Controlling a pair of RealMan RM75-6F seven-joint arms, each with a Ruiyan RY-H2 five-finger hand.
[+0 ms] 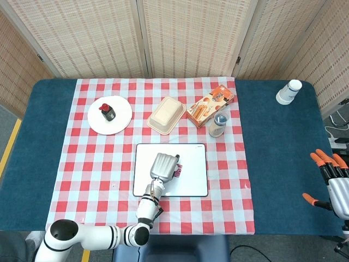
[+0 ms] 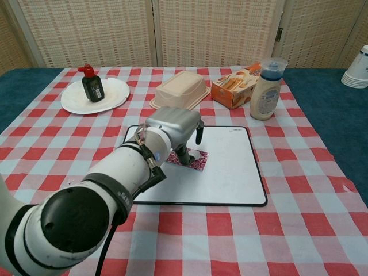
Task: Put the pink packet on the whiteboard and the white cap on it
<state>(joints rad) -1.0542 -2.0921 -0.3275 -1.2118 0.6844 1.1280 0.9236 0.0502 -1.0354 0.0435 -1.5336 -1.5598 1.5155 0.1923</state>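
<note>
On the whiteboard [image 2: 230, 172], at about its middle: pink packet [image 2: 192, 160], lying flat, apparently already delivered; left hand [image 2: 172, 129] directly over its left part, fingers pointing down onto it. Whether those fingers pinch the packet or merely rest on it cannot be told, the palm hiding the contact in both views. A white cap is partly visible on the packet, right beside the fingertips, in the chest view. Judgement: hand low over the packet, either setting something on it or about to let go

At the near right corner of the table [image 1: 283, 164], off the cloth: right hand [image 1: 332, 183], fingers spread apart, holding nothing, well apart from the board

Toward the far edge of the checked cloth [image 2: 322, 230], kept clear of the board: plate [image 2: 72, 100] bearing a small dark bottle [image 2: 92, 86]; beige lidded box [image 2: 181, 89]; orange carton [image 2: 233, 89]; blue-capped bottle [image 2: 265, 89]. At the far right corner: stacked white cups [image 1: 288, 91]
</note>
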